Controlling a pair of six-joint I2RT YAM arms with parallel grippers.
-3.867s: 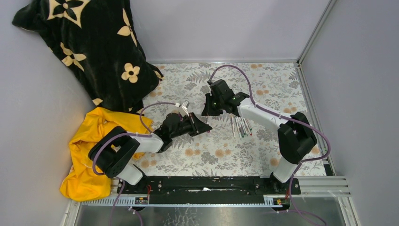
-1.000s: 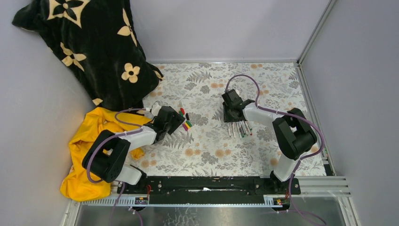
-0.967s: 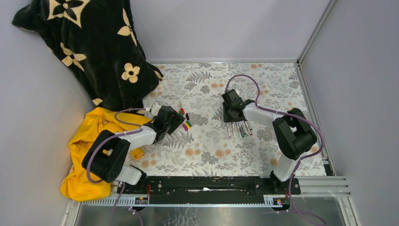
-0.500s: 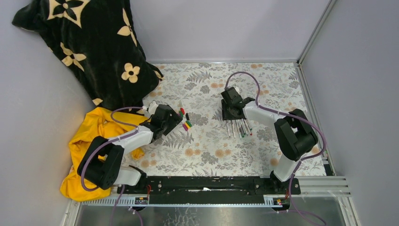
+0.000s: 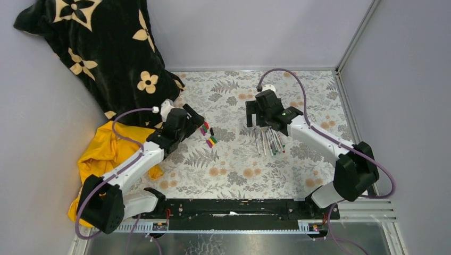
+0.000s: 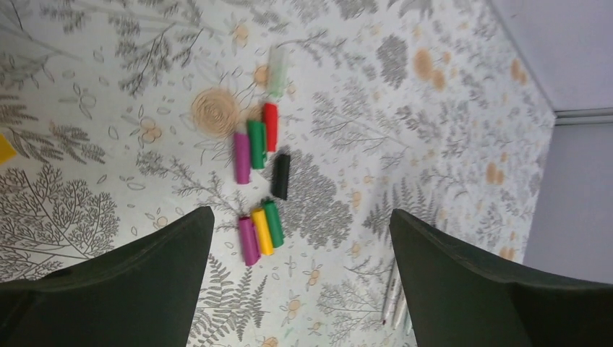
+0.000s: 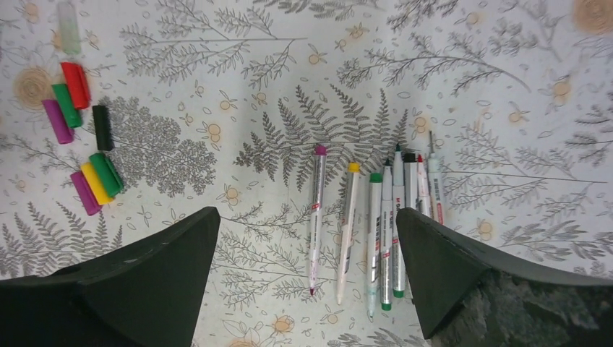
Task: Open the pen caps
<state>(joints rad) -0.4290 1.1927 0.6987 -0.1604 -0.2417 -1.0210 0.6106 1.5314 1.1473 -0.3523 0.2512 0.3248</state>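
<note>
I have lifted: left claw (image 6: 301, 213) spread wide above the caps (image 6: 256, 143), right claw (image 7: 308, 211) spread wide above the pens (image 7: 374, 231).

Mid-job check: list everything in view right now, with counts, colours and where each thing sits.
Pen caps: eight, loose; one red, two green, two purple, one black, one yellow, one clear; clustered left of centre on the tablecloth.
Pens: about seven; pale barrels with coloured ends; lying side by side to the right of the caps.
Tablecloth: one; pale floral print; covers the table.
Blanket: one; black with cream flowers; far left corner.
Yellow cloth: one; bunched at the left edge.
Left tool: open, empty; above the caps.
Right tool: open, empty; above the pens.
</note>
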